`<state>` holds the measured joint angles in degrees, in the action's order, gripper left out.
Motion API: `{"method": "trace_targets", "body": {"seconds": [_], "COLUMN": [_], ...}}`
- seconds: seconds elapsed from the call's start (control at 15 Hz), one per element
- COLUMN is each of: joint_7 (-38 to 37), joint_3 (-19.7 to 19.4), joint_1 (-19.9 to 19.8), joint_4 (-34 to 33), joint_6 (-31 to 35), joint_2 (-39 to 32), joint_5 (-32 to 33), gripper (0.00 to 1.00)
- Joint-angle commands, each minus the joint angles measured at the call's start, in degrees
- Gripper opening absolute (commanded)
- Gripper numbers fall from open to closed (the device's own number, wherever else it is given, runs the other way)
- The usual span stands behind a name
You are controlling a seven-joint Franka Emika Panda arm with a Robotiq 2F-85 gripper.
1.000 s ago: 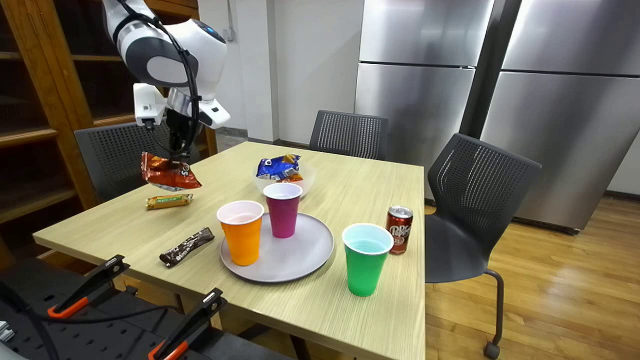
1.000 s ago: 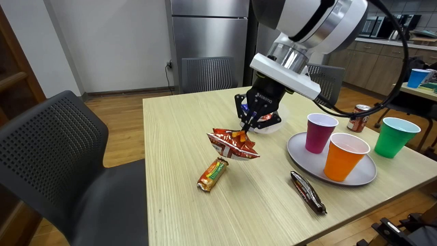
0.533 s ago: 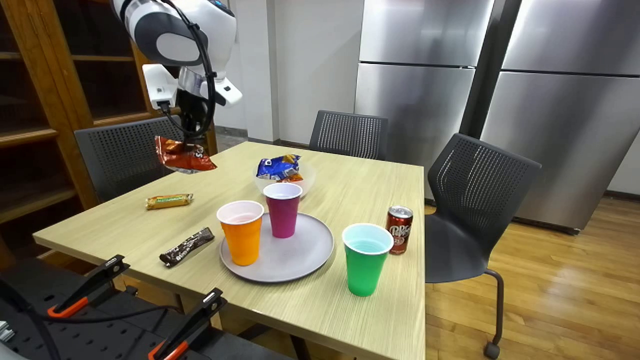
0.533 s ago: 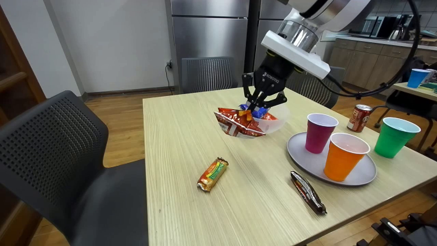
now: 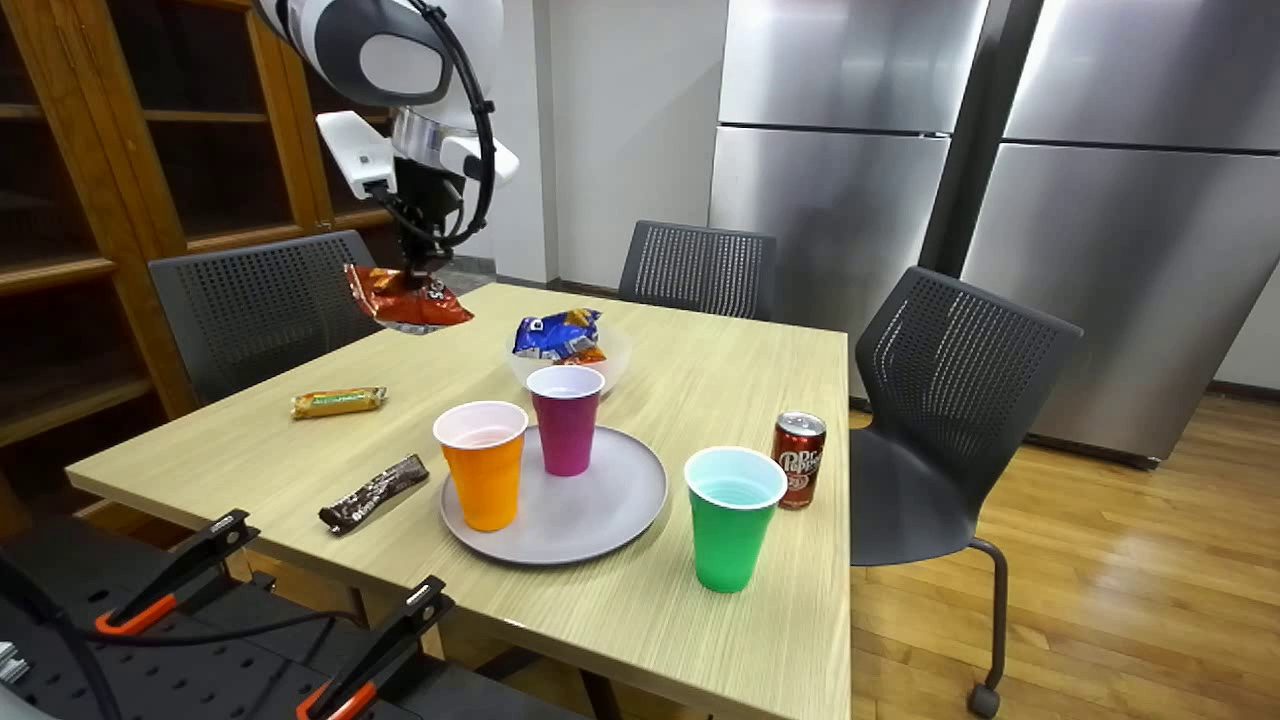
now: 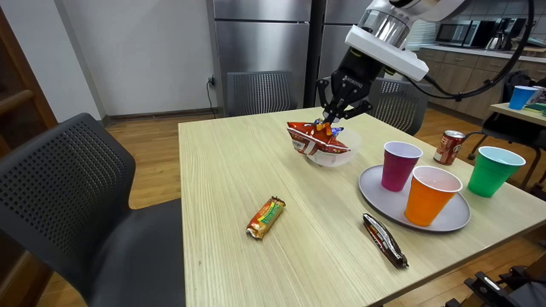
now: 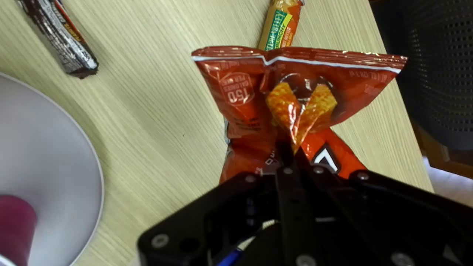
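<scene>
My gripper (image 6: pixel 331 118) is shut on the top of a red chip bag (image 6: pixel 315 138) and holds it above the table. The bag also shows in an exterior view (image 5: pixel 405 300) and in the wrist view (image 7: pixel 236 87), pinched and creased at the fingertips (image 7: pixel 292 149). A translucent white bowl (image 5: pixel 617 358) holds a blue chip bag (image 5: pixel 545 338) and an orange-red one (image 5: pixel 585 356). In an exterior view the held bag overlaps the bowl (image 6: pixel 330 160); in an exterior view it hangs apart from it. A gold granola bar (image 6: pixel 265 217) lies on the table.
A dark-wrapped bar (image 6: pixel 384 239) lies near a grey plate (image 5: pixel 620 505) bearing an orange cup (image 5: pixel 485 480) and a magenta cup (image 5: pixel 566 435). A green cup (image 5: pixel 730 540) and a soda can (image 5: pixel 799 460) stand beyond it. Chairs (image 6: pixel 64 192) surround the table.
My gripper has moved up and to the right in both exterior views, carrying the red bag away from above the granola bar and closer to the bowl. The objects on the table have not moved.
</scene>
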<state>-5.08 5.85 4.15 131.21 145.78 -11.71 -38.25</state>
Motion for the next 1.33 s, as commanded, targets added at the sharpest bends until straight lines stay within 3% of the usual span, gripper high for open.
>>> {"method": "trace_targets", "body": {"seconds": [0.0,0.53,1.27], "joint_7": [2.4,4.6,2.8], "joint_3": [-1.3,-3.8,-4.3], "joint_1": [-2.3,-5.4,-7.2], "joint_4": [-3.5,-12.4,-21.8], "joint_6": [-4.4,-8.9,-7.3], "joint_2": [0.0,-5.2,-14.8], "joint_5": [2.0,4.3,9.4], "gripper": [0.0,0.0,0.0]}}
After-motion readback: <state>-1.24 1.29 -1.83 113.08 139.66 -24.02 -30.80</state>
